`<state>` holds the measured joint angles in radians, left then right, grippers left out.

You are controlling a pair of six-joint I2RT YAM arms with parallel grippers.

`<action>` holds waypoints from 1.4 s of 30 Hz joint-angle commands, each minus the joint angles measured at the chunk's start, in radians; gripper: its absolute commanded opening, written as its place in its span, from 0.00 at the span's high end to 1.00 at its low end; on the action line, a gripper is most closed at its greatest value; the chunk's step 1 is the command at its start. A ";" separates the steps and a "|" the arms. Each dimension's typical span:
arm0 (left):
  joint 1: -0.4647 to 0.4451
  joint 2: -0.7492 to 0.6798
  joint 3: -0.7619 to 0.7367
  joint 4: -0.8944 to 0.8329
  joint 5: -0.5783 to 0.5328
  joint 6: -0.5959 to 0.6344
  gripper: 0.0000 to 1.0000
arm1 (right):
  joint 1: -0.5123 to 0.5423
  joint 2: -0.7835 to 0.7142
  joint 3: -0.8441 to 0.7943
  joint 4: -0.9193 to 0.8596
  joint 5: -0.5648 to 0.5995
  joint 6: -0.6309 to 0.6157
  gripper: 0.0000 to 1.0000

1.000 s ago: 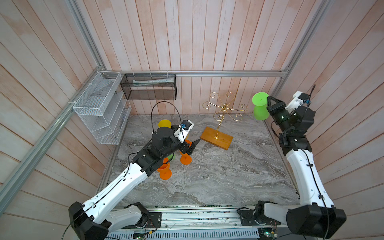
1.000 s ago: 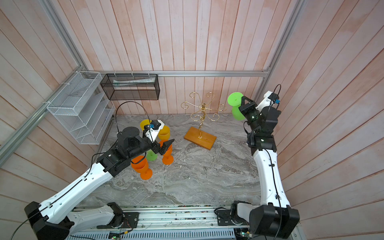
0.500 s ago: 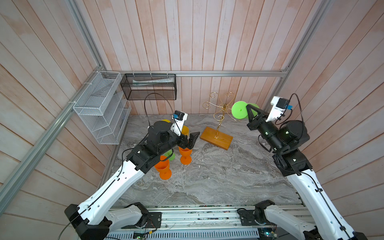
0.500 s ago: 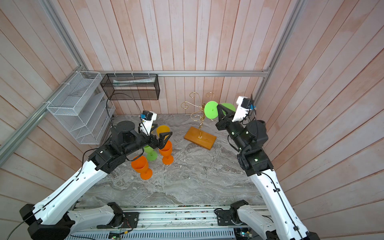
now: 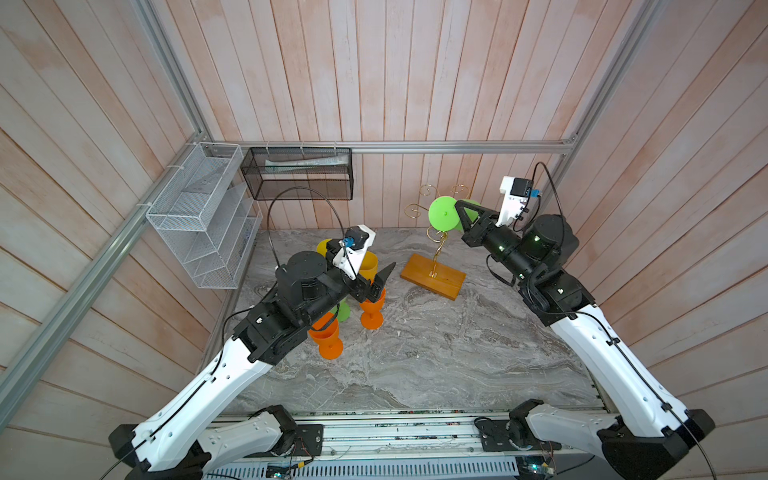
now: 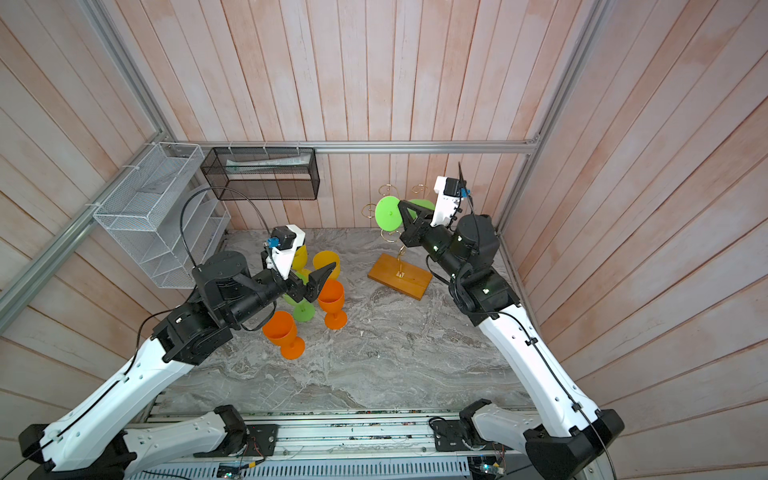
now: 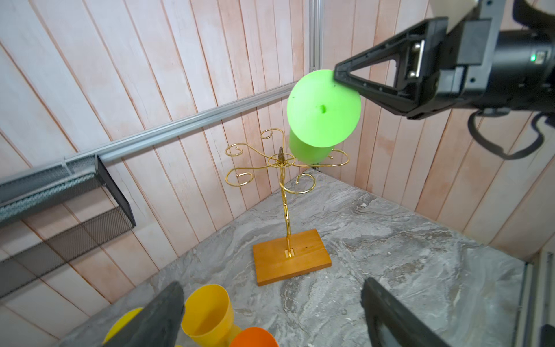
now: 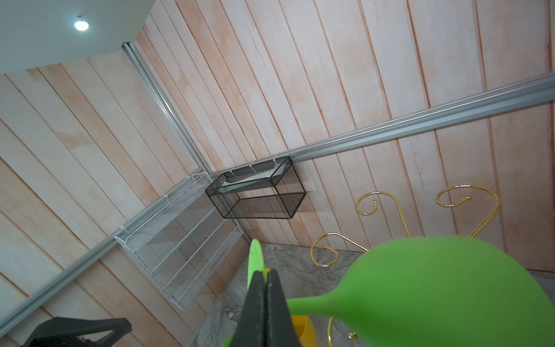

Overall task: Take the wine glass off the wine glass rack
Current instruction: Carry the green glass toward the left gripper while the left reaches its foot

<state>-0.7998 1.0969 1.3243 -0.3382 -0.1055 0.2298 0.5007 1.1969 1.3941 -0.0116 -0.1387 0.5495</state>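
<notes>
My right gripper point(image 5: 459, 208) point(image 6: 402, 206) point(image 8: 265, 272) is shut on the stem of the green wine glass point(image 5: 444, 212) point(image 6: 388, 212) point(image 7: 322, 111) point(image 8: 435, 285), just behind its round foot. The glass lies on its side in the air, foot towards the left arm and bowl by the top of the wine glass rack point(image 5: 432, 276) point(image 6: 400, 277) point(image 7: 291, 258). I cannot tell whether the bowl touches a gold arm. My left gripper point(image 5: 380, 282) point(image 6: 316, 282) point(image 7: 270, 306) stands open and empty above the table, facing the rack.
Under the left gripper stand two orange glasses point(image 5: 328, 336) point(image 6: 332, 299), yellow ones point(image 7: 207, 309) and a green one point(image 6: 302, 311). A white wire shelf point(image 5: 199, 216) and a black mesh basket point(image 5: 299, 174) hang on the back-left walls. Walls close in on both sides.
The right arm has swung the green glass leftwards from the right wall to the top of the rack. The left gripper has lifted and turned towards the rack.
</notes>
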 commanded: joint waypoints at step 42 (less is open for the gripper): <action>-0.127 0.364 -0.001 0.788 -0.146 0.870 0.37 | 0.004 0.072 0.135 -0.077 -0.087 0.224 1.00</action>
<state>-0.9241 1.4452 1.2877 0.3599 -0.2382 1.0500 0.5007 1.2625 1.4979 -0.0689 -0.2039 0.7589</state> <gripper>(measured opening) 0.631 0.043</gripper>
